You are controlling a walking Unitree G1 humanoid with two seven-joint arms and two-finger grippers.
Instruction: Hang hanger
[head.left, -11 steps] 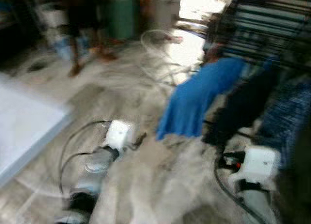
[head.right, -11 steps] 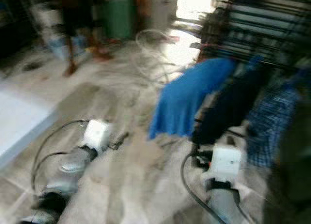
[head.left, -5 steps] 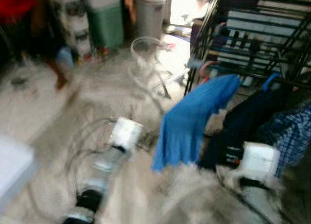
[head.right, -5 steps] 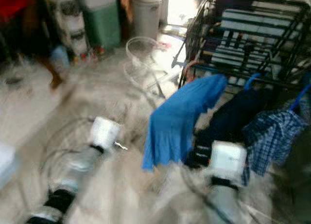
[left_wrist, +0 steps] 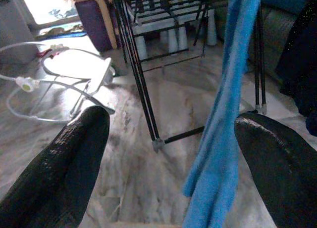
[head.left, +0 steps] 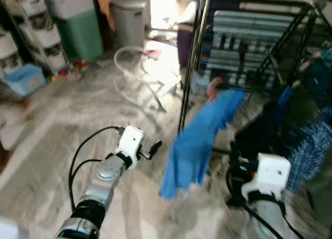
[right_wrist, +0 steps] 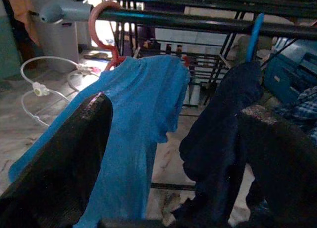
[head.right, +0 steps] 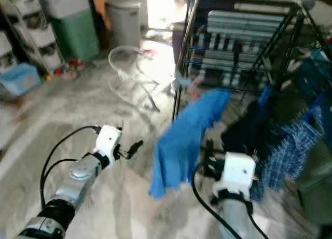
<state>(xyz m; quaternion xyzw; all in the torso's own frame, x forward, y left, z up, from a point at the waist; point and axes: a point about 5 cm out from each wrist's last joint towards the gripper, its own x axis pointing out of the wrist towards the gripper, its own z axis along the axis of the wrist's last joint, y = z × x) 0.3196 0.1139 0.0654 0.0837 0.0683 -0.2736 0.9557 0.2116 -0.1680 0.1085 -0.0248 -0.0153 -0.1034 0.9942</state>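
A blue shirt hangs on a pink hanger, whose hook sits over the top rail of the black drying rack. Next to it hangs a dark garment on a blue hanger. My right gripper is open, a little in front of both garments and below the rail, holding nothing. My left gripper is open and empty too, out over the floor to the left of the blue shirt and the rack's post.
A plaid shirt hangs further right on the rack. On the marble floor behind lies a white wire frame. A grey bin, a green container, white drawers and a light blue basin line the far left.
The camera has swung and steadied: the rack now stands closer and sharper, and the person's legs and the pale slab at left have almost left the view. Both grippers stay open.
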